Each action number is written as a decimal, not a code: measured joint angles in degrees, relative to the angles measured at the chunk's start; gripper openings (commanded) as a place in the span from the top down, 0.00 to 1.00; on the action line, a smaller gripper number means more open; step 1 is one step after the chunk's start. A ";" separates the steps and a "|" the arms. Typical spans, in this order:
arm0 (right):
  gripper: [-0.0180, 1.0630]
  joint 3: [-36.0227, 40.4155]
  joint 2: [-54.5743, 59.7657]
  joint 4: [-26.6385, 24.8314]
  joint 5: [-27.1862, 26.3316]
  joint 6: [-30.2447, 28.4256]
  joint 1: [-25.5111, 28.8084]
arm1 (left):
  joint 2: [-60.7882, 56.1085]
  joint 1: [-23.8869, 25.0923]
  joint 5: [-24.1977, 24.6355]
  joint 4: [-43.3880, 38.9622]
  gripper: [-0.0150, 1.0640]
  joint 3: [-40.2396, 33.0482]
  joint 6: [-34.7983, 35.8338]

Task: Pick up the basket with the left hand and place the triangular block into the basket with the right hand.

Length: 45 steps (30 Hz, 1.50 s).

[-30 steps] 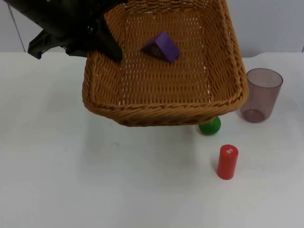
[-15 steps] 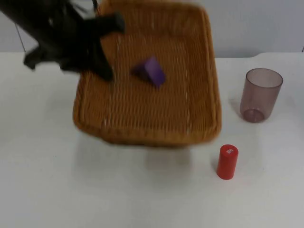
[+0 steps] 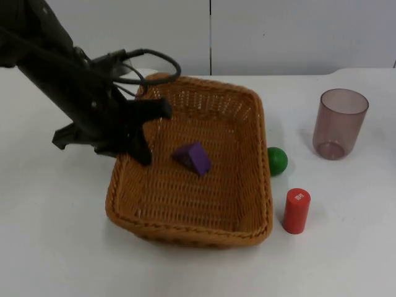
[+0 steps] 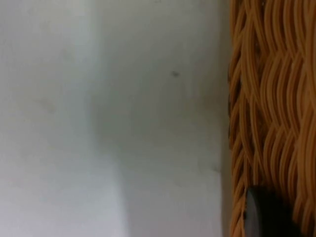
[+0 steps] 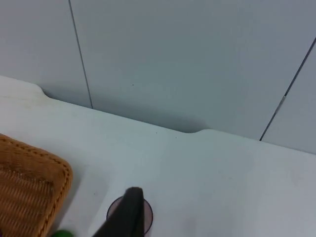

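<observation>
The left pincer (image 3: 147, 133) grips the left rim of the wicker basket (image 3: 247, 185) on the white tabletop (image 3: 62, 247), the purple triangular block (image 3: 193, 158) lying inside it.

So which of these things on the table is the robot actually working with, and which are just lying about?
Part of the job:
- basket, gripped at its rim by the left gripper
- purple triangular block, lying inside the basket

Just lying about:
- green ball, beside the basket
- red cylinder
- tinted cup
</observation>
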State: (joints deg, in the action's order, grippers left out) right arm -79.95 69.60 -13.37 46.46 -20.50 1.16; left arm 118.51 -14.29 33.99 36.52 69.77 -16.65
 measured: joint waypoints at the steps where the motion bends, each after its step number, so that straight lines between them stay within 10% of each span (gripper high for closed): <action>1: 0.01 0.00 0.00 0.00 0.14 0.00 0.00 | 0.43 0.00 0.00 0.24 0.99 0.00 -0.29; 11: 0.01 0.00 0.00 0.00 0.14 -0.47 0.00 | 1.23 0.00 2.75 2.54 0.95 0.00 -0.99; 15: 0.01 0.00 0.00 0.00 0.64 -1.13 0.00 | 1.23 0.00 3.56 3.13 0.74 0.00 -0.99; 22: 0.01 0.00 0.00 0.00 1.69 -1.34 0.00 | 1.23 0.00 3.56 4.08 0.01 0.00 -1.16; 38: 0.01 0.00 0.00 0.00 1.74 -1.59 0.00 | -10.21 0.00 1.01 -3.09 0.01 0.00 -0.45; 45: 0.01 0.00 0.00 -0.10 1.74 -1.59 0.00 | -20.71 0.00 -2.77 -30.21 0.01 0.00 17.52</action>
State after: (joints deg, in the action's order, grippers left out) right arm -79.95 69.60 -13.47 48.20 -22.09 1.16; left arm 97.80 -14.29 31.22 6.30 69.77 0.87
